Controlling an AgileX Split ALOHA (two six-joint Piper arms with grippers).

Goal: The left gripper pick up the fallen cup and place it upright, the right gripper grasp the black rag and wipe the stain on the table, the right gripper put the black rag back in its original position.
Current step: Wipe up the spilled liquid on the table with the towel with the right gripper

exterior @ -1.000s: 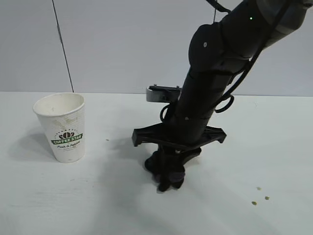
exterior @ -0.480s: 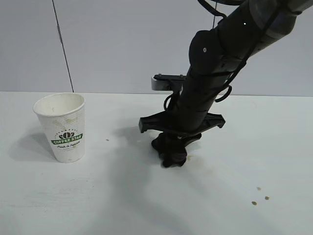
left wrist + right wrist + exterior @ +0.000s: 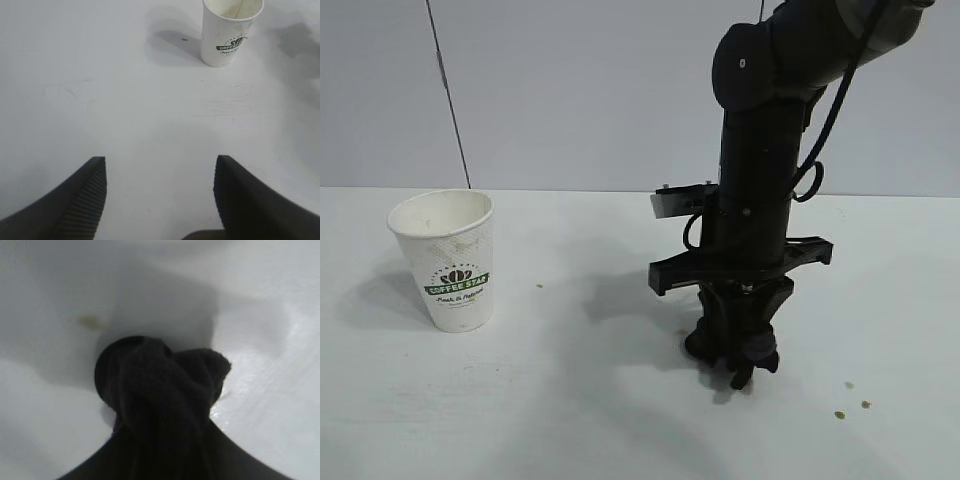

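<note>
The black rag (image 3: pixel 733 345) hangs bunched in the right gripper (image 3: pixel 735 362), whose fingers are clamped on it; wad and fingers point straight down at the table (image 3: pixel 570 420), long axis vertical, with the cloth pressed on the surface right of centre. In the right wrist view the rag (image 3: pixel 160 385) fills the middle and a faint olive-brown smear of the stain (image 3: pixel 90 320) lies just beside it. Half a second ago the arm leaned over and the rag sat farther left and farther back; now the arm stands nearly upright and the rag is nearer the camera. The cup (image 3: pixel 448 258) stands upright at the far left, mouth up, unmoved (its green banner reads "COFFEE STAR"). The left gripper (image 3: pixel 160 200) hovers well back from the cup (image 3: pixel 231 31), fingers spread apart, holding nothing.
</note>
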